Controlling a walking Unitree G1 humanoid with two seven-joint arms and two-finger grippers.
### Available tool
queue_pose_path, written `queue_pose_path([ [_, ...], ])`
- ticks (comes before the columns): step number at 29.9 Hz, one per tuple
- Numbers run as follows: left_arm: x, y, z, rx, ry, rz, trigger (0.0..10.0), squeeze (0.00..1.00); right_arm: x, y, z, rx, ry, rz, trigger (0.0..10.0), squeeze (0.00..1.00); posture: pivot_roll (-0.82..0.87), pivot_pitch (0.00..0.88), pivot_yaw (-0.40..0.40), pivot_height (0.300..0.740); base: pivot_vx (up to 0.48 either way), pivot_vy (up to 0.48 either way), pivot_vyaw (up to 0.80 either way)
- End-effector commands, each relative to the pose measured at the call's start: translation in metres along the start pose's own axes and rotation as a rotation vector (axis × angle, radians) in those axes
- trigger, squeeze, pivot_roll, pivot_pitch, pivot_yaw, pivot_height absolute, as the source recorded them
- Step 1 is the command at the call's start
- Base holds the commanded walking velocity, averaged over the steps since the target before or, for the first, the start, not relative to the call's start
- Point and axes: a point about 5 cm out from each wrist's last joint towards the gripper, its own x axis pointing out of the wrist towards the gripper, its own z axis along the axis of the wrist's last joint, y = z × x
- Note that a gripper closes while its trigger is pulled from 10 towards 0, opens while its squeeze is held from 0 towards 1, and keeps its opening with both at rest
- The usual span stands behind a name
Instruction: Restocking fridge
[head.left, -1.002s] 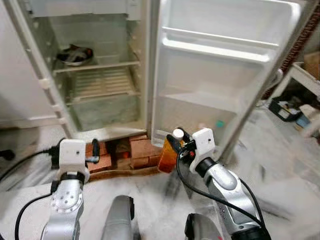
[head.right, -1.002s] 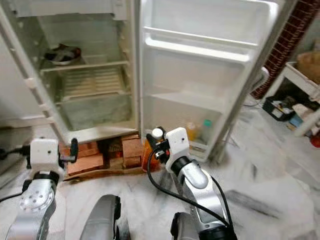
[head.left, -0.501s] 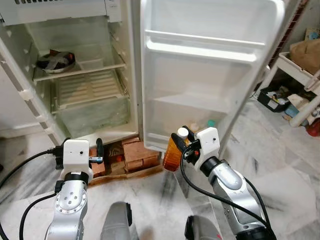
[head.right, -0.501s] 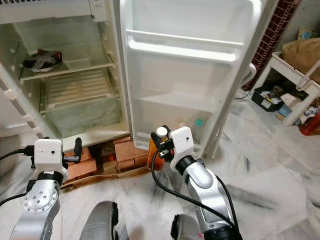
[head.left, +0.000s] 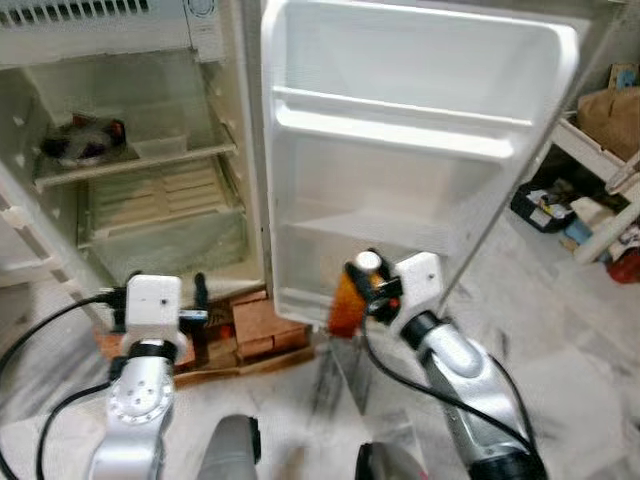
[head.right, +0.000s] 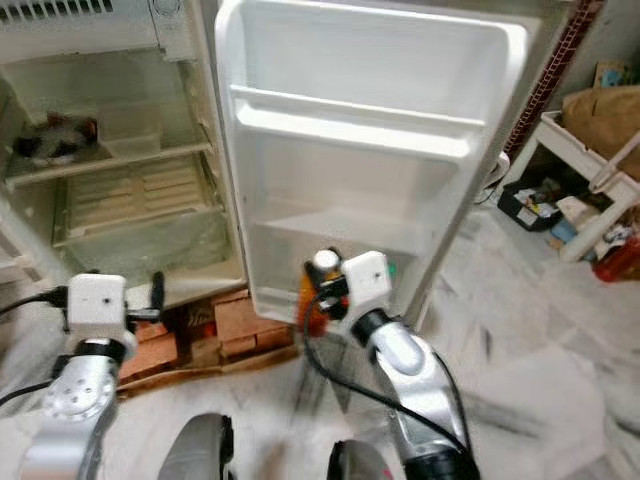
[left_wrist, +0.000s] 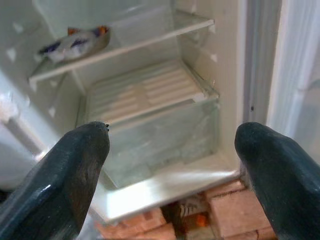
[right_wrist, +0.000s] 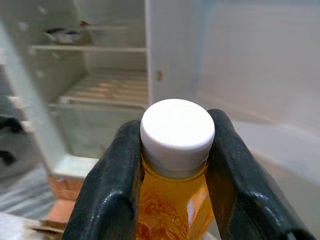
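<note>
Mid-delivery of an orange juice bottle (right_wrist: 172, 165) toward the open fridge door (head.left: 420, 120). Right gripper (head.left: 362, 285) clamped on the bottle just under its white cap (right_wrist: 177, 130), fingers (right_wrist: 112, 190) pressed against the neck on both sides, bottle upright and held low, just in front of the door's bottom shelf (head.left: 300, 305). Something small and green-capped (head.right: 392, 268) seemingly already in that bottom shelf, mostly hidden behind the wrist. Left gripper (left_wrist: 170, 165) empty, fingers well apart, held low and facing the fridge interior (head.left: 150, 200), where a wrapped item (left_wrist: 75, 41) lies on the upper shelf above a clear crisper drawer (left_wrist: 155, 135). Red bricks (head.left: 255, 325) under the fridge base.

Next, probably: lift the bottle clear of the shelf's front lip, carry it forward into a free spot, lower until seated, then part the fingers. Needs care to keep the bottle upright and to avoid knocking whatever already stands there.
</note>
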Motion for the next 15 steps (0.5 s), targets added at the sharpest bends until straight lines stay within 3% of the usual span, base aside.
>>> queue_pose_path([
  [1,-0.0009,-0.0067,0.0012,-0.011,0.000,-0.021,10.0,0.00,-0.0052,-0.0091,0.0042,-0.028,-0.012,-0.018,10.0,0.00,0.08,0.066,-0.031,0.647,0.307,0.000,0.00],
  [13,-0.0004,-0.0076,0.0008,-0.011,0.005,-0.026,10.0,0.00,-0.0051,-0.0051,0.0057,-0.030,-0.026,0.016,10.0,0.00,0.08,0.066,-0.029,0.647,0.297,0.000,0.61],
  [15,-0.0001,-0.0086,0.0007,-0.010,0.006,-0.027,10.0,0.00,-0.0054,-0.0063,0.0055,-0.028,-0.025,0.011,10.0,0.00,0.08,0.066,-0.029,0.647,0.000,0.000,0.28],
])
